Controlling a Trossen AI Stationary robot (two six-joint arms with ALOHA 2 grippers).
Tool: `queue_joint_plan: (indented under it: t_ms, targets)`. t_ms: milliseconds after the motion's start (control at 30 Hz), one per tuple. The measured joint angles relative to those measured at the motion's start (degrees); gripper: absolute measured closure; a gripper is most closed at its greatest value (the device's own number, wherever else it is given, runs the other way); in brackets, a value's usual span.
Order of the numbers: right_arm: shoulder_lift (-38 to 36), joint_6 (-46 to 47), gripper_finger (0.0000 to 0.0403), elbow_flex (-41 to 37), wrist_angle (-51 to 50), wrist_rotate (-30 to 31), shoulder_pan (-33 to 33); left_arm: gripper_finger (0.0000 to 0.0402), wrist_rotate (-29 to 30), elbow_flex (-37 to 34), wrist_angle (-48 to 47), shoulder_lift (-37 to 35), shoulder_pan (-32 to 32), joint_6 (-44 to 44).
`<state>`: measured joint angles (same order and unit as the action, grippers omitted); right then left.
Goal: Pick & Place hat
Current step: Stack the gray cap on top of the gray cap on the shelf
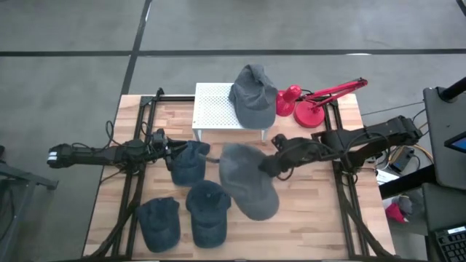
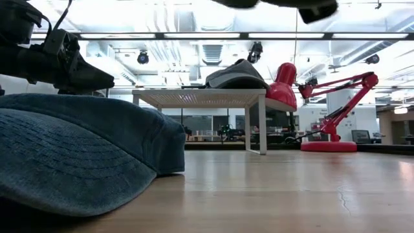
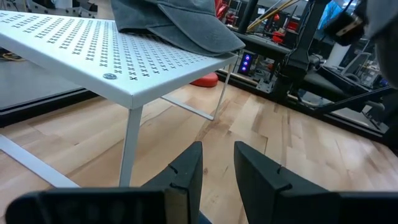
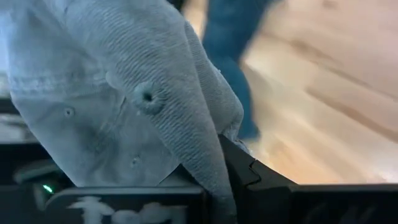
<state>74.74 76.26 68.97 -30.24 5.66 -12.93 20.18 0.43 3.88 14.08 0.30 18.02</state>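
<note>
Right gripper (image 1: 266, 164) clamped on grey hat (image 1: 247, 180); left gripper (image 1: 167, 151) narrowly parted.

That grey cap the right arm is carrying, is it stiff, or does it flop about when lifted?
Probably floppy: the grey cap hangs spread out from the right tool, and its cloth folds where it is pinched in the right wrist view. Likely light, since a grip on one edge holds it up. The brim may be stiffer, though I cannot tell from here.
</note>
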Motion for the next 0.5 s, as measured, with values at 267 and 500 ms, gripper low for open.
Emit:
queue_joint_plan:
  t_ms: [267, 500]
  targets:
    - [-0.7, -2.2, 0.0394, 2.7, 4.7, 11.5, 1.8, 0.0307, 0.0, 0.0, 0.0, 0.0, 0.0, 0.0]
    - [-0.8, -4.9, 0.0394, 9.9, 2.6, 17.2, 7.7, 0.0307, 0.0, 0.0, 0.0, 0.0, 0.0, 0.0]
